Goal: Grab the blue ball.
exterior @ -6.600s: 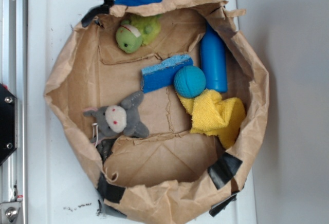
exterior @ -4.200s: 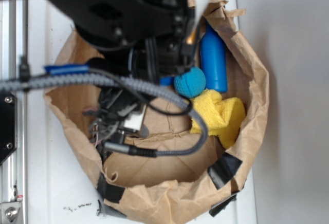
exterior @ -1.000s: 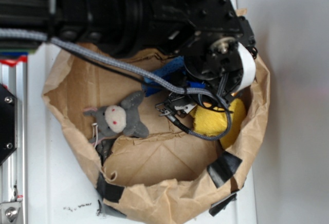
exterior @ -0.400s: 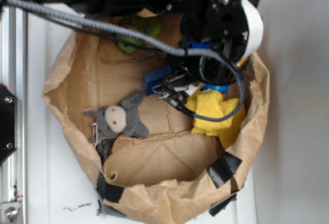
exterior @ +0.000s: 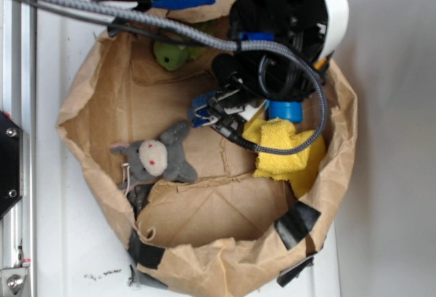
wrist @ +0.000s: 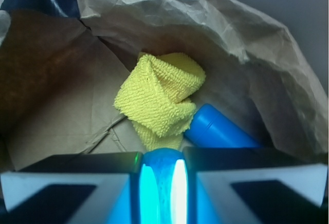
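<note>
Blue ball (wrist: 163, 175) mostly hidden between jaws.

Below me lies a flat white board (exterior: 68, 106), marked with a few dark specks near its lower left corner. A silver aluminium rail (exterior: 15, 72) runs along its left edge. To the right stretches a plain pale grey surface (exterior: 395, 140), evenly and softly lit.

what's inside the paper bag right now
Visible: a grey plush mouse, green plush, yellow cloth, blue cylinder, a bit of blue sponge. The gripper pinches something blue, probably the blue ball; the arm hides the rest.
</note>
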Available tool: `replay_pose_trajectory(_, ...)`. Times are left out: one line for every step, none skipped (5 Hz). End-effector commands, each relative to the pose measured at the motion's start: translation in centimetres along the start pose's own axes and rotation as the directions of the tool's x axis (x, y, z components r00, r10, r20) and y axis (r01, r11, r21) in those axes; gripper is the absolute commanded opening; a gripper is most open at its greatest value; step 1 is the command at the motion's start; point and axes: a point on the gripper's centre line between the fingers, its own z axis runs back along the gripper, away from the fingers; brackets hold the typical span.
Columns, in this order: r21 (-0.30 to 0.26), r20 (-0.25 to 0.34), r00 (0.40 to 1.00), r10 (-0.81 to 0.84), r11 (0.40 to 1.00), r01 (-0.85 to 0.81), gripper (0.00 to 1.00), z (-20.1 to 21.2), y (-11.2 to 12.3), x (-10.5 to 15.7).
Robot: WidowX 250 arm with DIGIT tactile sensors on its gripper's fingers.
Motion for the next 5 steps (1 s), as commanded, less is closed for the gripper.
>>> replay_pose_trajectory(0.107,-0.037,0.955,0.295,0.951,-0.290,0.00,4.4,-2.0,0.2)
replay_pose_trajectory(0.128,-0.047,0.900,0.433,0.897,-0.424,0.00,5.7,-4.1,0.3)
replay_pose_trajectory(0.134,-0.048,0.853,0.519,0.850,-0.510,0.00,6.5,-5.4,0.5)
replay_pose_trajectory(0.141,-0.020,0.847,0.531,0.840,-0.523,0.00,6.8,-6.0,0.5)
replay_pose_trajectory(0.135,-0.005,0.809,0.588,0.802,-0.582,0.00,6.8,-6.3,0.2)
